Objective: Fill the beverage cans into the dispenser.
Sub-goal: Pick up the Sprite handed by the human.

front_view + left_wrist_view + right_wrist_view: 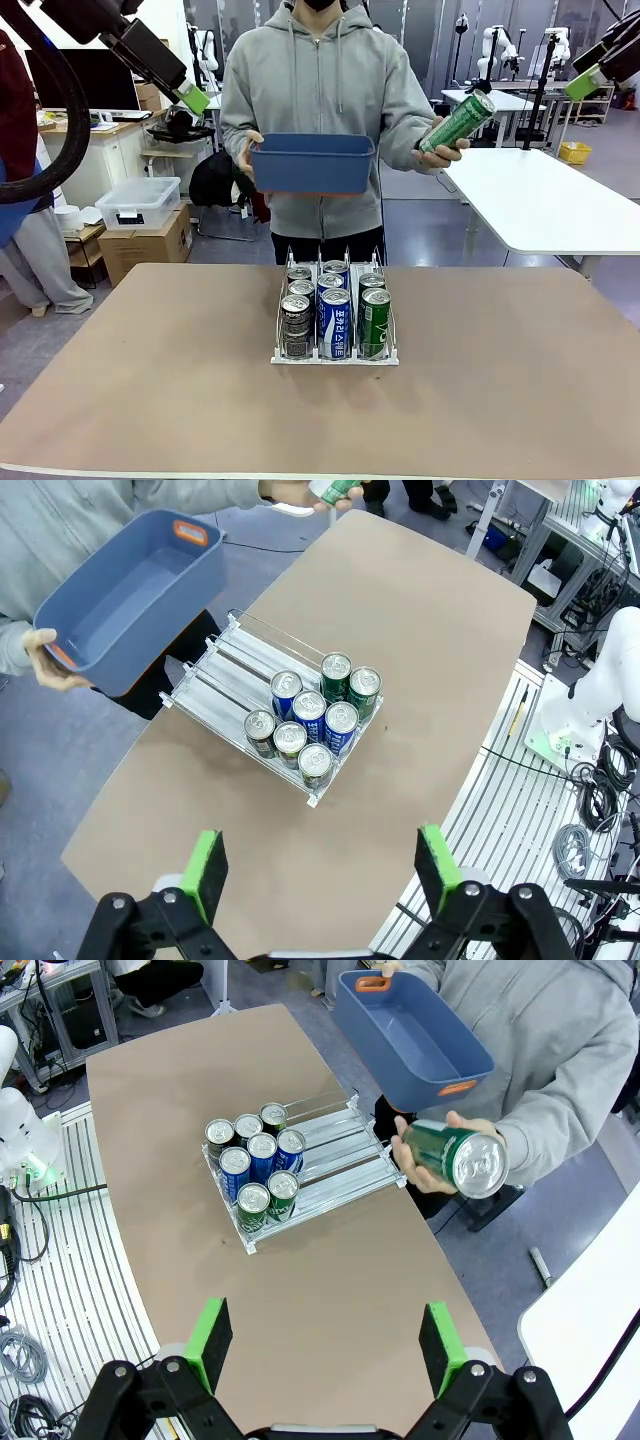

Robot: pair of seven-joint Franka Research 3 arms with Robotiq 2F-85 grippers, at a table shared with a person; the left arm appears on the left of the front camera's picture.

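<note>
The dispenser (334,358) stands mid-table with several beverage cans (335,310) at its near end: black in the left lane, blue-and-white in the middle, green on the right. Across the table a person holds one more green can (457,121) tilted in one hand and an empty blue bin (312,164) in the other. My left gripper (192,97) hangs high at the top left and my right gripper (584,83) high at the top right. Both wrist views look down past wide-open, empty fingers, left gripper (320,870) and right gripper (325,1345), onto the dispenser (213,687) (345,1145).
The far halves of the dispenser's lanes are bare. Brown tabletop (150,380) lies free to the left, right and front of the rack. Another white table (550,200) stands behind on the right, with boxes (140,205) and a desk behind on the left.
</note>
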